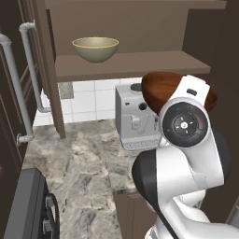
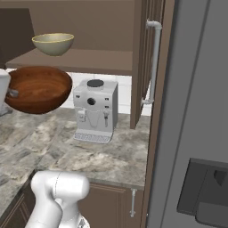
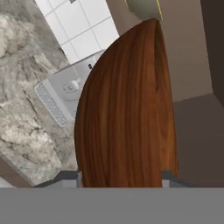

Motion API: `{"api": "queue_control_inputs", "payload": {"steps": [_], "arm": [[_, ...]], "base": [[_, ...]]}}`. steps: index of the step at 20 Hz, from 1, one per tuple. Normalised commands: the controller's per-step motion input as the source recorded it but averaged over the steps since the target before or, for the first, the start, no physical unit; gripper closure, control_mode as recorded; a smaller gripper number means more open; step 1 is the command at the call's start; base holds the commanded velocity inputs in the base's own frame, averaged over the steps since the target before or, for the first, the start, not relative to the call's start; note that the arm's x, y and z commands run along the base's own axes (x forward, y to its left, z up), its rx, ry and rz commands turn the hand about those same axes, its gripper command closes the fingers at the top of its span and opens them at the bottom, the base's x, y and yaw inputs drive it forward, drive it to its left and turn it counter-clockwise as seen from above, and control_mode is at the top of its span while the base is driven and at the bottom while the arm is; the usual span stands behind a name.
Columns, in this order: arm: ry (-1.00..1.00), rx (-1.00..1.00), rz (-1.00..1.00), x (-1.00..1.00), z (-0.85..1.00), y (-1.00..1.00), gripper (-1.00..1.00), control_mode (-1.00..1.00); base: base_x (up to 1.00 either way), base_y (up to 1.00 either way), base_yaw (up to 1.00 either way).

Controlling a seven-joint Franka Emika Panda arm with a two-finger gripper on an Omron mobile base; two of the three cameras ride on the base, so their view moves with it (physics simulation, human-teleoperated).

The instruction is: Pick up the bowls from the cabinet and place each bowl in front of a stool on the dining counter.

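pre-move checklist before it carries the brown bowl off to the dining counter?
1. Glossy reddish-brown wooden bowl gripped by the tool: ok, jaws closed on its rim.
2. Bowl clear of the dark brown cabinet shelf: ok, it hangs below and in front of it.
3. Bowl clear of the grey coffee machine: ok, apart in the right base view.
4. Bowl level: not ok, tilted somewhat.
5. Pale olive-beige bowl upright on the shelf: ok.
6. Path to the dining counter: cannot tell.
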Motion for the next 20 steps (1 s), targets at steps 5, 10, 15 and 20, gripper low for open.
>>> {"api": "queue_control_inputs", "payload": {"steps": [5,10,15,20], "arm": [[0.07,-0.06,0.0,-0.12,-0.37,-0.07,1.0,-1.0],[0.08,-0.1,0.0,0.0,-0.47,-0.23,1.0,-1.0],[0.07,-0.03,0.0,0.0,-0.18,-0.09,1.0,-1.0],[0.0,0.0,0.01,0.0,0.0,0.0,1.0,-1.0]], "base": [[0.0,0.0,0.0],[0.0,0.0,0.0],[0.0,0.0,0.0],[0.0,0.0,0.0]]}}
